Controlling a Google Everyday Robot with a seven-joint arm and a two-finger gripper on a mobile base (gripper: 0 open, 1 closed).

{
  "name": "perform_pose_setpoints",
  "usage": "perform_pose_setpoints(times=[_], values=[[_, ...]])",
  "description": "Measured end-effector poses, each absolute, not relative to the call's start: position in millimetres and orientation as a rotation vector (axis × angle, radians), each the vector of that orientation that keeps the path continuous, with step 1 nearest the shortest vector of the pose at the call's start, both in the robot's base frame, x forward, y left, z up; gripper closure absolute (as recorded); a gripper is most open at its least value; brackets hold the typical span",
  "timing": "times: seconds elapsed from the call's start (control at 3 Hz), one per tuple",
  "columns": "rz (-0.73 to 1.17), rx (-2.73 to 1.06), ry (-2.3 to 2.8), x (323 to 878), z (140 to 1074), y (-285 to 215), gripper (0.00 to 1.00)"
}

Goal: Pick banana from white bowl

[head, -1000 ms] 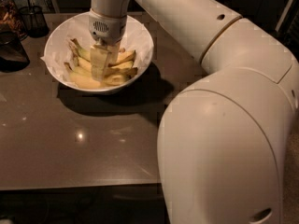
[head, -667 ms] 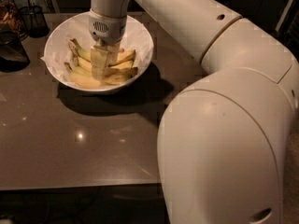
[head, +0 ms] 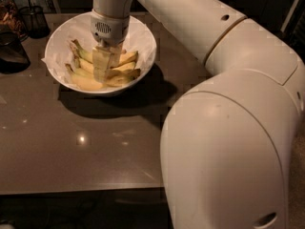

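The white bowl [head: 143,37] is large, round and lined with crumpled white paper, and stands on the dark table at the back left. Several yellow bananas [head: 86,82] lie in it, their stems pointing up and left. My gripper [head: 104,68] reaches straight down into the middle of the bowl, in among the bananas and touching them. My white arm runs from the bowl across to the right and hides the bowl's far rim and part of the bananas.
A dark wire-mesh cup [head: 34,18] stands behind the bowl at the far left, beside a jar [head: 7,13] and a dark object [head: 10,54]. The brown table [head: 86,147] ends at its front edge low in the view. My bulky arm housing [head: 224,166] fills the right side.
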State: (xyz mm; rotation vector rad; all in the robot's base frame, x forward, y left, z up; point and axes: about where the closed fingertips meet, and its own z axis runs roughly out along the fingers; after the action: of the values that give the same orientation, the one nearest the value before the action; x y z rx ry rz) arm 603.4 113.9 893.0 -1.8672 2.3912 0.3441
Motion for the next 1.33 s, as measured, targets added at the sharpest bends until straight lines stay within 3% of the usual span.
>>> perform_pose_setpoints(times=[1.33], values=[[0.221,-1.783,2.233,585,945,86,1.00]])
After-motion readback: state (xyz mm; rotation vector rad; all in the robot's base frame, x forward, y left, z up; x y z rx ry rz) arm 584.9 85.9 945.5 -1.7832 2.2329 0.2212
